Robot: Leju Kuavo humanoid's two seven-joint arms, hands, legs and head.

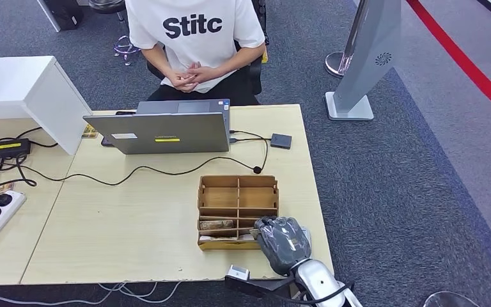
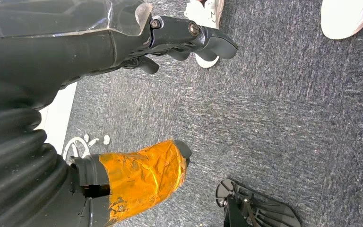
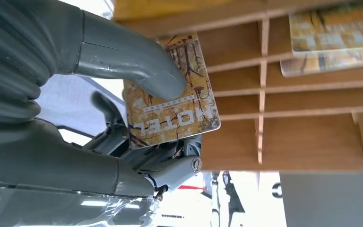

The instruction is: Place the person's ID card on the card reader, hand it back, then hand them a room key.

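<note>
While the right robot hand (image 1: 282, 242) is hovering at the near right corner of the wooden organizer (image 1: 237, 211) on the desk (image 1: 134, 224), you are lifting out a room key; raise it straight, since the laptop (image 1: 160, 131) and its cable (image 1: 166, 173) are lying between you and the person (image 1: 195, 38). The left robot hand (image 2: 189, 40) is hanging over the carpet (image 2: 288, 118), fingers apart, holding nothing. The right wrist view is showing thumb (image 3: 137, 61) and fingers pinching the hotel key card (image 3: 170, 99) beside the dividers; keep that pinch firm.

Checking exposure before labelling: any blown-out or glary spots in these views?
Right wrist view: the background below the brown wooden card organizer is blown out white, while the patterned HOTEL key card in the right hand stays readable. Left wrist view: glare on the orange foil wrap. Head view: evenly lit.
</note>
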